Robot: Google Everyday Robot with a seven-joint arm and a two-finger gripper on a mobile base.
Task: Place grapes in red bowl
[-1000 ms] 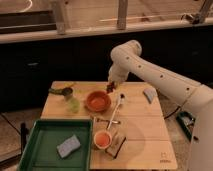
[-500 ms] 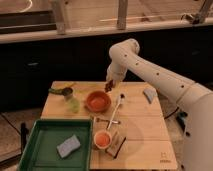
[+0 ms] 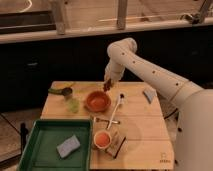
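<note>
The red bowl (image 3: 97, 101) is wide, shallow and orange-red, and sits on the wooden table (image 3: 140, 120) left of centre. My gripper (image 3: 107, 85) hangs at the end of the white arm just above the bowl's far right rim. It is shut on the grapes (image 3: 106, 88), a small dark reddish cluster at the fingertips, held over the bowl's back edge. Nothing shows inside the bowl.
A white cup with an orange inside (image 3: 102, 139) stands near the front. A green tray (image 3: 42, 155) holding a grey-blue sponge (image 3: 68, 146) is at the front left. A white long-handled utensil (image 3: 116, 110), a blue-grey item (image 3: 149, 94) and green objects (image 3: 70, 100) lie around the bowl.
My gripper has shifted slightly left with the grapes, closer over the bowl's far rim. Everything on the table has stayed in place.
</note>
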